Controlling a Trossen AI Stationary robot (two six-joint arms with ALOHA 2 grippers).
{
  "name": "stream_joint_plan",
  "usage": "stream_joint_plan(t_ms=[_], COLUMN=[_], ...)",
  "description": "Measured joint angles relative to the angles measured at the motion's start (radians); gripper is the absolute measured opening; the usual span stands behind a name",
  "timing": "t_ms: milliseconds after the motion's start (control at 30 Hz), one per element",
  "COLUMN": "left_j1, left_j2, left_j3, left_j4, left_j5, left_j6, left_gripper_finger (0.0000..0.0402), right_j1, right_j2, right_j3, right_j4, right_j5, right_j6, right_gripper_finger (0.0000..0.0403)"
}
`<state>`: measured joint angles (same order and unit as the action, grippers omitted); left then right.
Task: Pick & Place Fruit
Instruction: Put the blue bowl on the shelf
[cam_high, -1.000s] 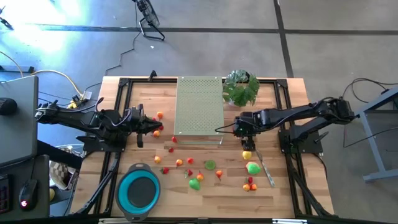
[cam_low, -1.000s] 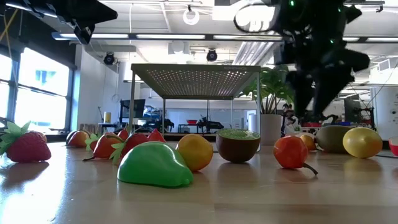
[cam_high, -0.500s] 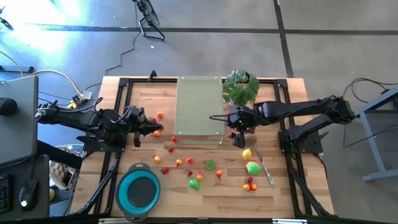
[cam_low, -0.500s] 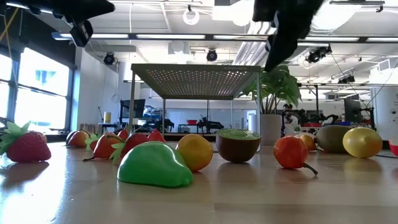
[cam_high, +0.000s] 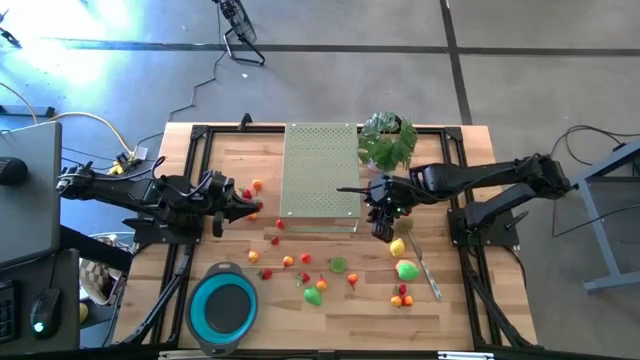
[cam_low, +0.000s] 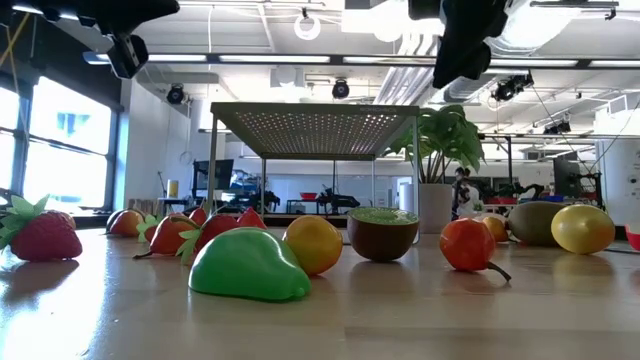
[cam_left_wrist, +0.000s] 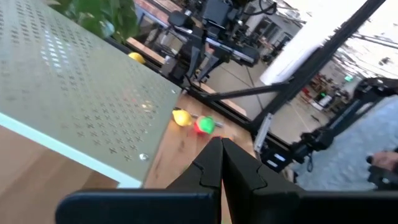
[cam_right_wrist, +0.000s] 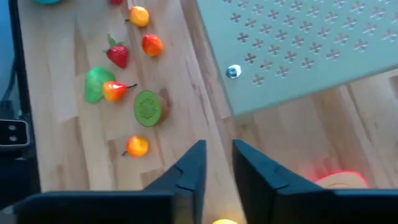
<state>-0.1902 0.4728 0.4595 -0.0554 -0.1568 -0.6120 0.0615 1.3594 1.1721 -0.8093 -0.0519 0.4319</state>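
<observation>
My right gripper (cam_high: 383, 228) holds nothing, its fingers only a little apart. The yellow lemon (cam_high: 397, 247) lies just beside it, toward the worktop's front edge, nearest this arm.

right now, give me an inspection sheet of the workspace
surface: wooden table with a black frame; a perforated green shelf stands at the back middle.
job's things: small toy fruit scattered in front of the shelf; a green pear and a yellow lemon lie on the right; the blue bowl is at the front left.
clutter: plant beside the shelf, knife by the pear.
grippers: left gripper shut, empty, left of the shelf; right gripper slightly open, empty, at the shelf's front right corner.
cables: on the floor behind the table and at both sides.
surroundings: bare floor.
</observation>
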Motion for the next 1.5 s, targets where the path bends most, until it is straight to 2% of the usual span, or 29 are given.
stream_joint_plan(t_ms=[200, 500, 733, 867, 967, 1067, 1167, 1333, 1500], left_j1=[0.000, 0.000, 0.000, 0.000, 0.000, -0.012, -0.049, -0.154, -0.263], left_j2=[0.000, 0.002, 0.002, 0.004, 0.022, 0.044, 0.076, 0.152, 0.245], left_j3=[0.000, 0.000, 0.000, 0.000, 0.000, 0.000, 0.000, 0.011, 0.125], left_j4=[0.000, -0.017, -0.056, -0.115, -0.130, -0.128, -0.121, -0.071, -0.104], left_j5=[0.025, 0.025, 0.023, 0.021, 0.017, 0.010, -0.043, -0.152, -0.269], left_j6=[0.002, 0.026, 0.003, -0.051, -0.111, -0.136, -0.182, -0.231, -0.234], left_gripper_finger=[0.0000, 0.0000, 0.0000, 0.0000, 0.0000, 0.0000, 0.0000, 0.0000, 0.0000], right_j1=[0.039, 0.070, 0.070, 0.074, 0.083, 0.084, 0.085, 0.084, 0.085], right_j2=[0.000, 0.000, 0.000, 0.000, 0.000, 0.000, -0.006, -0.016, -0.021], right_j3=[0.000, 0.000, 0.000, 0.000, 0.000, 0.000, 0.000, 0.001, 0.000], right_j4=[0.037, 0.171, 0.274, 0.376, 0.508, 0.622, 0.684, 0.684, 0.680], right_j5=[0.042, 0.158, 0.252, 0.418, 0.532, 0.535, 0.519, 0.501, 0.440], right_j6=[0.109, 0.243, 0.272, 0.263, 0.151, 0.032, -0.033, -0.057, -0.064], right_gripper_finger=[0.0007, 0.0003, 0.0003, 0.0003, 0.0004, 0.0003, 0.0003, 0.0004, 0.0003])
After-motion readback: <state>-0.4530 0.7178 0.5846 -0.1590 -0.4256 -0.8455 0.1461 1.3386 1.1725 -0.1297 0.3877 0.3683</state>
